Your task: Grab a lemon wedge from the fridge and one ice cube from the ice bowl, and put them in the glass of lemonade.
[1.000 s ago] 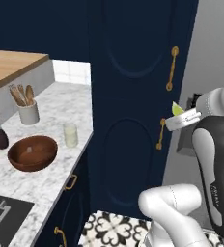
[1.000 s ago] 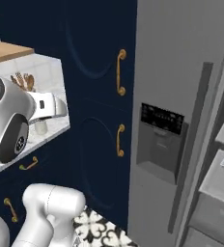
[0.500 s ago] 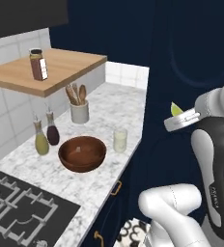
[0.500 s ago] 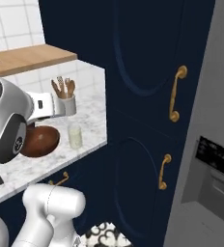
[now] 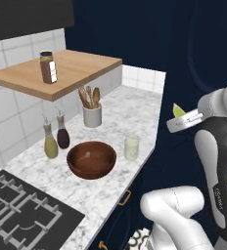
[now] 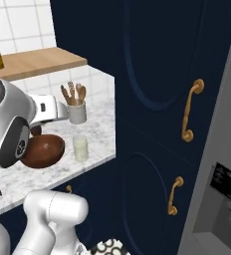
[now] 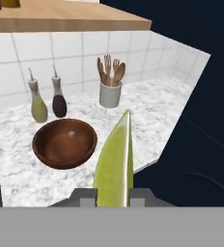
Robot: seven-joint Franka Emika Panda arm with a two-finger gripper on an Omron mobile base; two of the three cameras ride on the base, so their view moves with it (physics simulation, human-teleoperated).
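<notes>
i count one wooden ice bowl, one glass of lemonade, one lemon wedge, two oil bottles, one utensil crock, one spice jar on the one shelf, two gold door handles on the tall cabinet.

A grey pot of wooden spoons stands near the back of the worktop. Two small bottles stand side by side by the tiled wall. A spice jar sits on the wooden shelf. A black stove fills the worktop's front left corner.
</notes>
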